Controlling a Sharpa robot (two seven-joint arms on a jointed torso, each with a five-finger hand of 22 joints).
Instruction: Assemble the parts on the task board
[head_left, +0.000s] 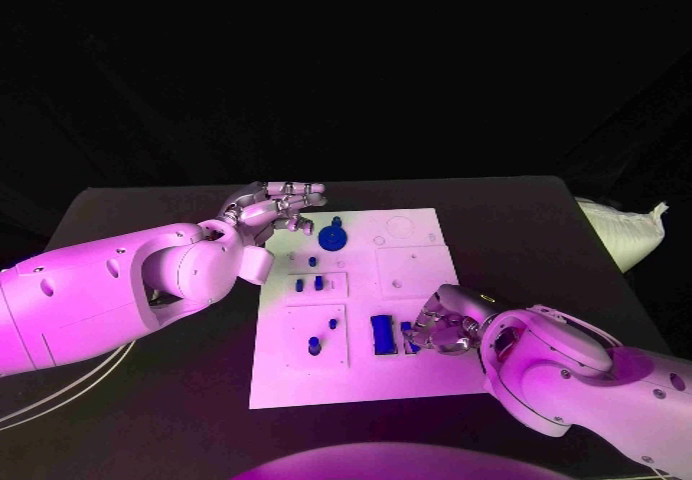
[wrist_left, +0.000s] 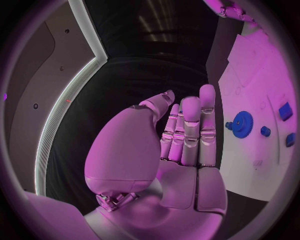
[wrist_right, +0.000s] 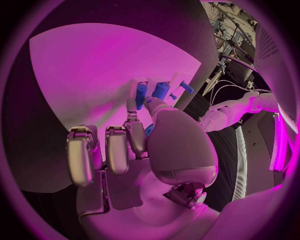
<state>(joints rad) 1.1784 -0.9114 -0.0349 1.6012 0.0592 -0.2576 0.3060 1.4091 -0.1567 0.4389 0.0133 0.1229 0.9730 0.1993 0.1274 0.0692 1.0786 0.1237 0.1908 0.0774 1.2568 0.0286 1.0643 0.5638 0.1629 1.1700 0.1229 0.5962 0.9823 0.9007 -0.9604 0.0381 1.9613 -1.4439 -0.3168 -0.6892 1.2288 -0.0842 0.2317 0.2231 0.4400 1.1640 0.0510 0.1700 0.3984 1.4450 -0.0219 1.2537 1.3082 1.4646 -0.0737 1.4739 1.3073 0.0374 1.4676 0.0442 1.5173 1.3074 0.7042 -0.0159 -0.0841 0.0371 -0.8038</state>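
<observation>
1. We see the task board (head_left: 411, 385), a flat white rectangular plate, lying in the middle of the black surface (head_left: 534, 215), with bare dark room on all its sides.
2. The left hand (head_left: 274, 210) hovers at the board's far left corner, just beside the blue gear (head_left: 333, 237). In the left wrist view its fingers (wrist_left: 189, 131) are straight and close together, released, holding nothing.
3. The right hand (head_left: 446, 325) rests low over the board's near right part. Its fingers (wrist_right: 133, 131) are bent down at a small blue piece (wrist_right: 150, 130) at the fingertips; we cannot tell whether it is grasped or merely touched.
4. A blue rectangular block (head_left: 382, 333) lies just left of the right hand, near the board's near edge.
5. Small blue pegs (head_left: 310, 285) stand in the middle left panel, and 2 rounded blue parts (head_left: 315, 345) sit in the near left panel.
6. The board's far right panels carry shallow round outlines and look bare and smooth.
7. A white padded bag (head_left: 623, 232) lies off the surface's right edge.
8. No writing on the board can be read.
</observation>
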